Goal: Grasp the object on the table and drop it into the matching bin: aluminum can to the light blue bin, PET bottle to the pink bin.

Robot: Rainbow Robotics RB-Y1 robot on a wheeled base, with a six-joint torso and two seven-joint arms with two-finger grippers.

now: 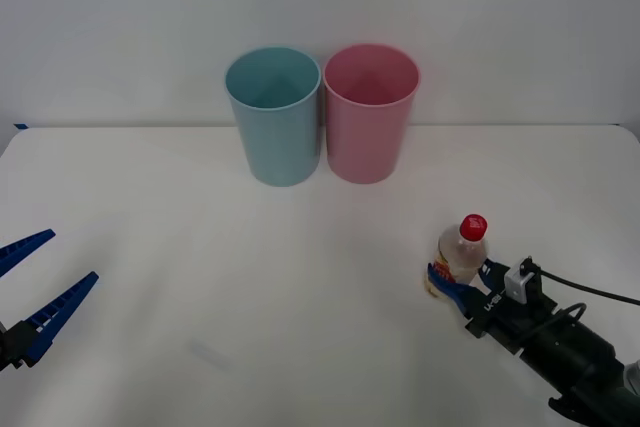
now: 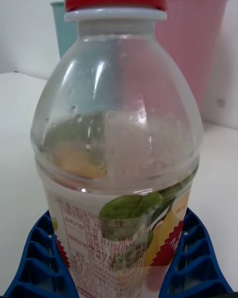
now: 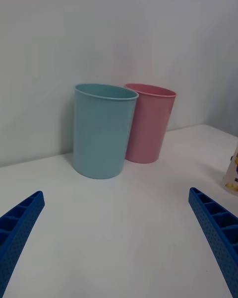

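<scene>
The right gripper (image 1: 452, 285) lay low at the near right of the table (image 1: 250, 277), its blue fingers (image 2: 37, 258) set on either side of the bottle (image 1: 458, 257) at label height. In the right wrist view the fingers sat tight against both sides of the bottle's (image 2: 119, 144) lower body, so the gripper was closed around it; whether it bore any weight I could not tell. The bottle stood upright on the table, red cap (image 1: 472, 225) up, its base showing past the finger in the front view.

The left gripper (image 1: 28, 282) hung at the near left edge of the table, fingers spread wide and holding nothing, well apart from the bottle.

Between the bottle and the bins ran a stretch of bare white tabletop. The wide middle of the table between the two arms was bare too.

At the far side, near the back edge and the wall, stood the blue bin (image 1: 273, 115) and the pink bin (image 1: 369, 112), side by side and touching or nearly so, both upright with open mouths. The pink bin was the nearer to the bottle, beyond it and a little to its left.
</scene>
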